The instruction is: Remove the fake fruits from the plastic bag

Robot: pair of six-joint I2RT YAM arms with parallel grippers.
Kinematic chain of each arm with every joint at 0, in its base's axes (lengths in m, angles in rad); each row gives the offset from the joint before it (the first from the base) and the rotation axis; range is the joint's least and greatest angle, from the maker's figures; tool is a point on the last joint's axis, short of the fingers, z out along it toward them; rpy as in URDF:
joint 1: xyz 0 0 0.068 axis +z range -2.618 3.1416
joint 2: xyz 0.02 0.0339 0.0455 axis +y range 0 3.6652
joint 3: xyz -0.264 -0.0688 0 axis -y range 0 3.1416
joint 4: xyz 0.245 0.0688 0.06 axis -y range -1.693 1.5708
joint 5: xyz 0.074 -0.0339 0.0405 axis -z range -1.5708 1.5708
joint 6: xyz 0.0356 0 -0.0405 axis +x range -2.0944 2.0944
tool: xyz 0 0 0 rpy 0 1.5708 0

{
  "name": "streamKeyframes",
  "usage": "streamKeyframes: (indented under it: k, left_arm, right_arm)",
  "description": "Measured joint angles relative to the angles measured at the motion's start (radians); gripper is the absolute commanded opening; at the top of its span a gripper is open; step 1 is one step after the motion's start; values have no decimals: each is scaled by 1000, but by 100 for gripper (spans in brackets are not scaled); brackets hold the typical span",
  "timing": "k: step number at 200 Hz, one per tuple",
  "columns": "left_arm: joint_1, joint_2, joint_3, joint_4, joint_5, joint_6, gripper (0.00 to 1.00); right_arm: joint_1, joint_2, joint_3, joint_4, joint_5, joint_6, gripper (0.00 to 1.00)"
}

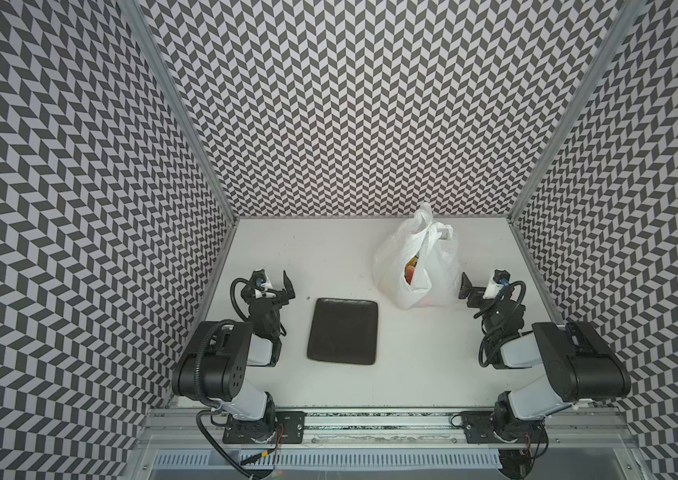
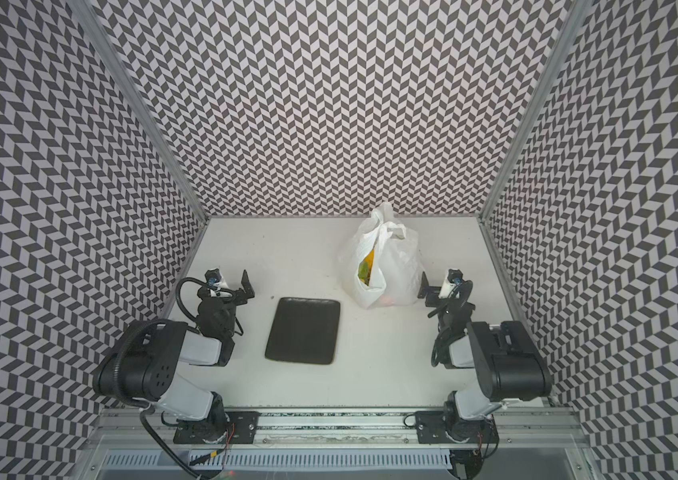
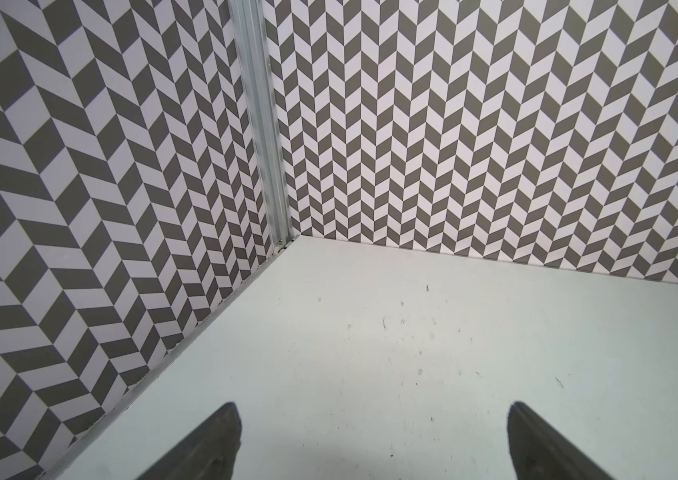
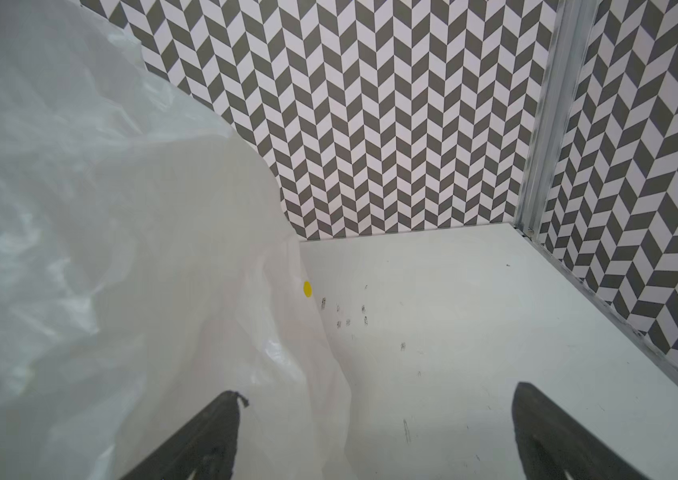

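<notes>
Item: plastic bag (image 1: 416,266), upright on bench (image 1: 329,257), right of centre in both top views; fake fruits (image 1: 411,270) all inside. Tools: left gripper (image 1: 288,287), right gripper (image 1: 466,291), fingers spread wide, empty. Step: opening one. Next likely needs bag's mouth held apart, one fruit pinched.

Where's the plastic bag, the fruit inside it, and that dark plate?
plastic bag (image 1: 439,270), in a top view, on its white side.
fruit (image 2: 364,269), in a top view, on the colours showing at the bag's opening.
plate (image 1: 343,330), in a top view, on its bare middle.
</notes>
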Motion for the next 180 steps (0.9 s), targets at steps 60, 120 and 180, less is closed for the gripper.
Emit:
streamKeyframes:
  k: [60,120,180]
  left_arm:
    - [0,0,0,0,0,0,100]
    - [0,0,0,0,0,0,100]
    - [0,0,0,0,0,0,100]
  right_arm:
    - [6,0,0,0,8,-9,99]
    - [6,0,0,1,11,-9,99]
    - [6,6,0,2,19,-9,99]
